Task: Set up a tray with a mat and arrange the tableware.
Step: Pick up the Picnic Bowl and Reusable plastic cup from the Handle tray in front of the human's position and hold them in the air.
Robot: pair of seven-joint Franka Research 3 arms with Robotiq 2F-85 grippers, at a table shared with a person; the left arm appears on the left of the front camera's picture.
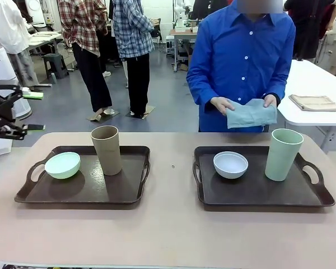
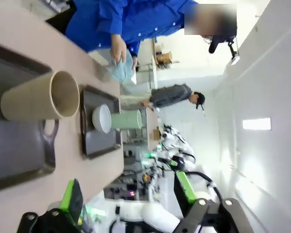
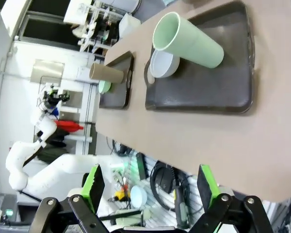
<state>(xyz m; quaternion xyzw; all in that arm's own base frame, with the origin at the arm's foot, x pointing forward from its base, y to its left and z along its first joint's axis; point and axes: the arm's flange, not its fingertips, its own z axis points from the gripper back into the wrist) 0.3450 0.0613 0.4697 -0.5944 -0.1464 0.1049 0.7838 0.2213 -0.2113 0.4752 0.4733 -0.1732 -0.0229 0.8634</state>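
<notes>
The left tray (image 1: pixel 56 193) and right tray (image 1: pixel 252 193) look like dark plastic with a faint sheen. The mint bowl (image 1: pixel 63 165), grey-blue bowl (image 1: pixel 231 165), tan cup (image 1: pixel 107 149) and pale green cup (image 1: pixel 283 154) look smooth and matt. The mat (image 1: pixel 251 114) is soft cloth.

Counter (image 1: pixel 168 230): front strip + gap btw L tray (image 1: pixel 84 195) & R tray (image 1: pixel 252 195) bare, free to pass. L tray: mint bowl (image 1: pixel 63 165) at left end, tan cup (image 1: pixel 107 149) upright right of centre; front part open. R tray: grey-blue bowl (image 1: pixel 231 165) left-centre, pale green cup (image 1: pixel 283 154) right; front half open. Person's hands (image 1: pixel 222 105) w/ cloth (image 1: pixel 251 114) at far edge behind R tray.
</notes>
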